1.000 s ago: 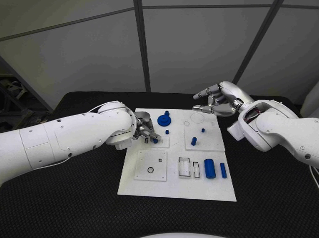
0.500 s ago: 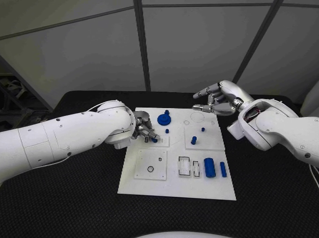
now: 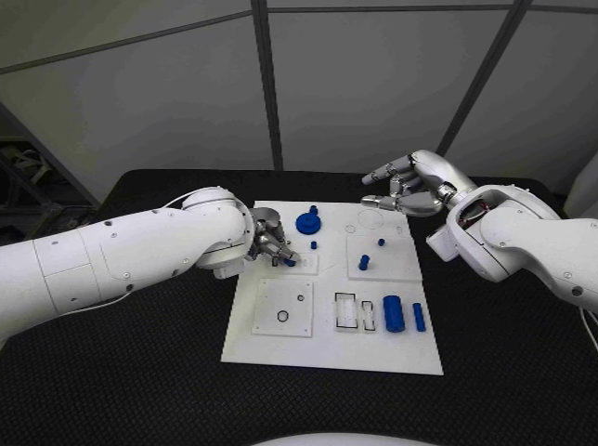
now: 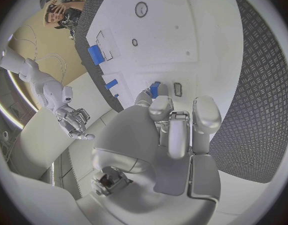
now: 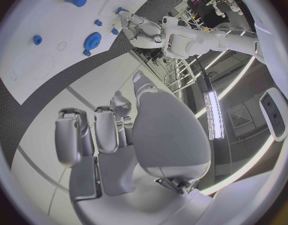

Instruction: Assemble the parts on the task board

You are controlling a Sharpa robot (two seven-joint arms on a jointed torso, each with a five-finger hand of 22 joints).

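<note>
The white task board (image 3: pixel 329 346) lies mid-table. My left hand (image 3: pixel 270 243) is low over its far left corner and pinches a small blue part (image 3: pixel 290 262) at its fingertips (image 4: pixel 158 105). In the left wrist view that part (image 4: pixel 154 89) sits just beside a small dark slot (image 4: pixel 177 89). A blue gear (image 3: pixel 307 223) stands beyond it, and short blue pegs (image 3: pixel 362 264) stand in the far right plate. My right hand (image 3: pixel 407 190) hovers above the board's far right corner, fingers apart, holding nothing. The right wrist view shows the gear (image 5: pixel 91 40) off toward my left hand.
A blue cylinder (image 3: pixel 393 314) and a thin blue bar (image 3: pixel 419 318) lie at the board's near right, beside outlined rectangular slots (image 3: pixel 346 313). A square plate with a round hole (image 3: pixel 283 317) sits near left. Black matting (image 3: pixel 138 372) surrounds the board.
</note>
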